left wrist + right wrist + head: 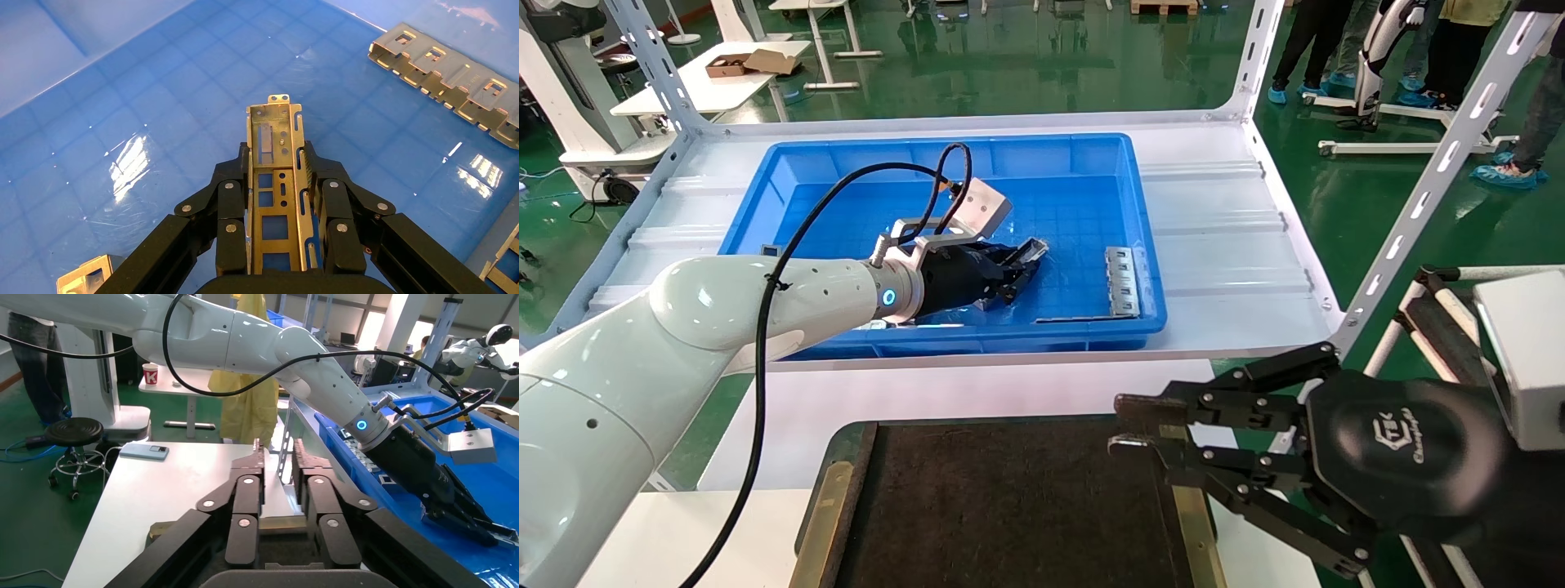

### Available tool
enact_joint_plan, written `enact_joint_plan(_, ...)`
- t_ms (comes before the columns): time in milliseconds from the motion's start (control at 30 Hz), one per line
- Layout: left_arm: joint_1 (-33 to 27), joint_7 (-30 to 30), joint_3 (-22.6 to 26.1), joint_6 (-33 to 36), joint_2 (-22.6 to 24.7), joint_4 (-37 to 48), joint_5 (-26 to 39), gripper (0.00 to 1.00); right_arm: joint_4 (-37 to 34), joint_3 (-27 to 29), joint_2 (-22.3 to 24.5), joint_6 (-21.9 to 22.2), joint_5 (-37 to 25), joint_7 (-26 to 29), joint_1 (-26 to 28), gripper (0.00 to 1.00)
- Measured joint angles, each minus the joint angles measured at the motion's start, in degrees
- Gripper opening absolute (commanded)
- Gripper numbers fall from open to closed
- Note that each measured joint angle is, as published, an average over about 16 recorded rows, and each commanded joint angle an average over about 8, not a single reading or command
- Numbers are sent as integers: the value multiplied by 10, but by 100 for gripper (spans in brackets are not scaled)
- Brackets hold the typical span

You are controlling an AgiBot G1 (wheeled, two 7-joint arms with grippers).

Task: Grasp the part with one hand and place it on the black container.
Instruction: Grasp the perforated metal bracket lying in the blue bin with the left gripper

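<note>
My left gripper (1019, 265) is inside the blue bin (1091, 153), low over its floor. It is shut on the part (275, 153), a long narrow grey metal channel bar that lies lengthwise between the fingers and sticks out past the fingertips (1034, 247). In the left wrist view the gripper (276, 150) clamps the bar's two side walls. The black container (1009, 506), with brass-coloured side strips, lies at the near edge in front of the bin. My right gripper (1122, 425) hovers over the container's right edge, mostly shut and empty; it also shows in the right wrist view (279, 454).
A ladder-like grey frame (1122, 282) lies along the bin's right wall and shows in the left wrist view (447, 67). More metal pieces lie at the bin's near side (85, 278). White slotted shelf uprights (1434, 180) stand on the right. People stand in the background.
</note>
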Motion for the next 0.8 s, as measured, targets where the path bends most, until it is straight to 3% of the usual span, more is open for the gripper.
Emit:
enact_joint_plan(467,-12,9,18,2,-3,6,-40,0,0,0,0,0,0,0,0,0)
enact_joint_plan(800,-37,42,-4,52,-29,-17,-95,0,0,0,0,0,0,0,0,0)
